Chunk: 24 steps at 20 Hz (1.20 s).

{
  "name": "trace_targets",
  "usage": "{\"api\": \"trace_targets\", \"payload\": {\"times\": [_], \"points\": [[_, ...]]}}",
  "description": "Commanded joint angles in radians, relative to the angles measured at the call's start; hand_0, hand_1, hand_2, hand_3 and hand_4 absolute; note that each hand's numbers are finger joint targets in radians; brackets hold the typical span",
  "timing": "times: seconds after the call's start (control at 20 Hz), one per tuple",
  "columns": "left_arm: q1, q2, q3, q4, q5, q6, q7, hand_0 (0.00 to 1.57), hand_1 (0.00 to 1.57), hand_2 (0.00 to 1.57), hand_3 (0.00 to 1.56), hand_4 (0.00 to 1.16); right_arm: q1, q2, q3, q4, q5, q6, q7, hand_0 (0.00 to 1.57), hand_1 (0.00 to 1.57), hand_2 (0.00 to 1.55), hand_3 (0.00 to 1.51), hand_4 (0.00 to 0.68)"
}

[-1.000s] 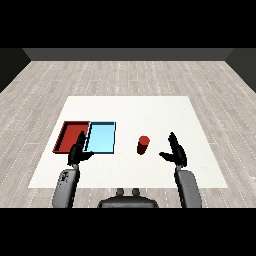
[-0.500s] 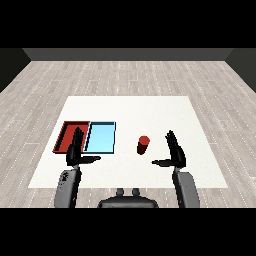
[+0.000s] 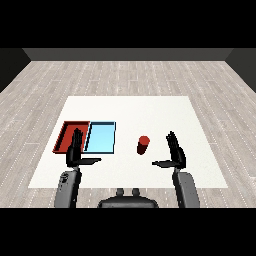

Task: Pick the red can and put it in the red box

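At bench centre the red can [image 3: 143, 144] is standing upright, the right robot hand [image 3: 175, 154] is hovering open at its three o'clock, reaching, and next needing to curl round it; the red tray [image 3: 65, 136] is lying at nine o'clock.

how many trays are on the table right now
2. The red tray lies at the table's left side, partly behind the left hand; the light blue tray lies directly right of it, touching. None appears hidden.
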<state>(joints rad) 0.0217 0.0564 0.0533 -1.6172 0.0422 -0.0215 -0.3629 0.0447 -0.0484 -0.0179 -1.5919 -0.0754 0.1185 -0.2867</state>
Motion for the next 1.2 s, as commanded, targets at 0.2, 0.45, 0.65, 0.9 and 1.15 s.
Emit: {"api": "trace_targets", "payload": {"times": [0.2,0.45,0.65,0.9,1.15], "points": [[0.009,0.037,0.036,-0.002,0.007,-0.027,-0.029,0.00,0.00,0.00,0.00,0.00,-0.013,0.007,-0.002,-0.009,-0.015,-0.006,0.052,0.00,0.00,0.00,0.00,0.000],[0.008,0.035,0.033,-0.018,0.026,-0.051,-0.001,0.00,0.00,0.00,0.00,0.00,-0.034,-0.001,-0.040,0.090,-0.039,0.022,-0.029,0.00,0.00,0.00,0.00,0.000],[-0.035,-0.025,-0.015,0.045,-0.023,0.027,-0.022,0.00,0.00,0.00,0.00,0.00,-0.156,0.024,-0.034,0.203,-0.014,-0.016,-0.046,0.00,0.00,0.00,0.00,0.000],[-0.071,0.018,0.042,0.046,0.048,-0.023,0.017,0.00,0.00,0.00,0.00,0.00,-0.214,0.024,-0.039,0.234,-0.040,-0.026,0.022,0.00,0.00,0.00,0.00,0.000],[0.001,0.013,0.041,0.040,0.041,-0.032,-0.045,0.00,0.00,0.00,0.00,0.00,-0.247,0.048,-0.002,0.351,-0.075,-0.072,-0.060,0.00,0.00,0.00,0.00,0.000]]}}
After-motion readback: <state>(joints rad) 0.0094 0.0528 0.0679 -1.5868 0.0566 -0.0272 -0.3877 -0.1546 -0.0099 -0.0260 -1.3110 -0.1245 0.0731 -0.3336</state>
